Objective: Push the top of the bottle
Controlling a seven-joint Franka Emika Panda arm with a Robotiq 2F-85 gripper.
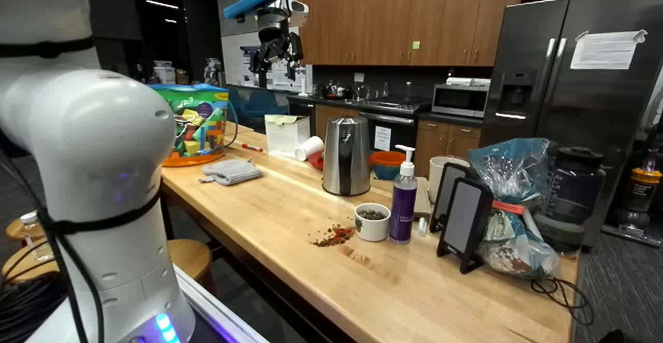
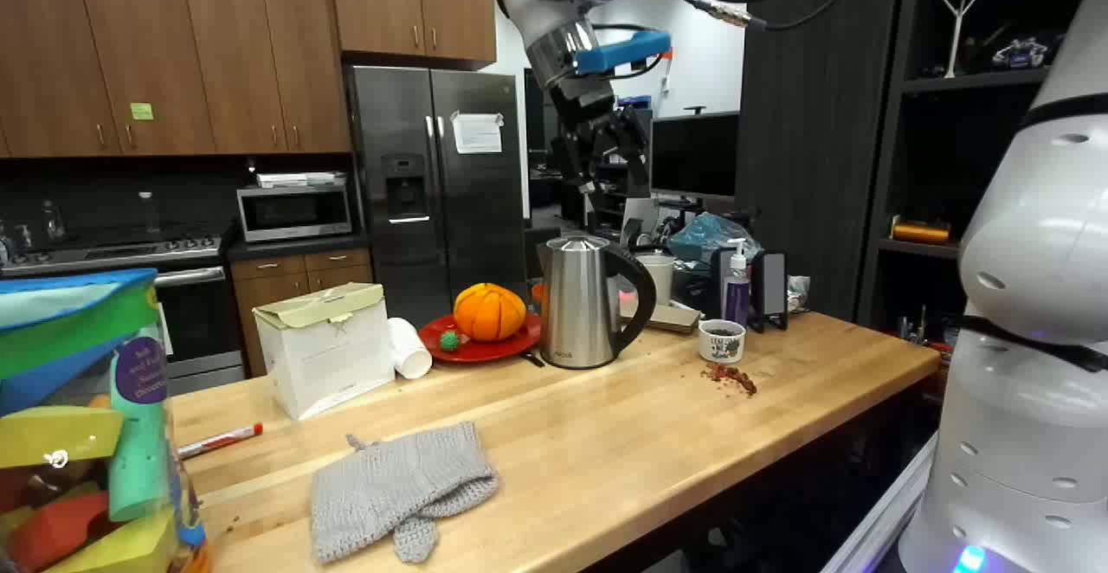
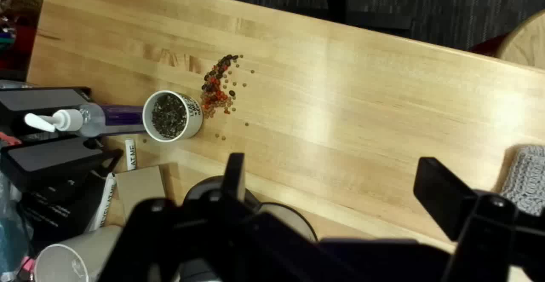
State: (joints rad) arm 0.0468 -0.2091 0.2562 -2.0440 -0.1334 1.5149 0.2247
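Above the pale wooden counter (image 1: 277, 205), the black two-fingered claw (image 3: 334, 175) hangs pointing down, its fingers spread wide with nothing between them. That posture suits a push from above; pressing needs no grip, though drawing the fingers together would probably make a firmer pressing point. Nearest below, partly hidden by the claw in the wrist view, stands the shiny tapered steel kettle (image 1: 342, 161); the claw's height presumably serves to clear it. Farther along lies a scatter of red and brown dried grains (image 3: 215, 96), then the short white printed cup (image 1: 373, 229) filled with dark crumbled leaves (image 3: 169, 116). Just beside that cup, well apart from the claw, the slim bottle (image 1: 402, 208), clear at the shoulder and purple below, stands upright with its white plastic pump top (image 1: 407, 167) raised and uncovered. Set square on its base, it should carry a straight downward push into the counter; a slanted one might tip it. Two upright black speakers with grey faces (image 1: 462, 216) stand close by, probably narrowing the approach there. Farthest off, the tall dark metal refrigerator (image 2: 472, 209) likely plays no part.
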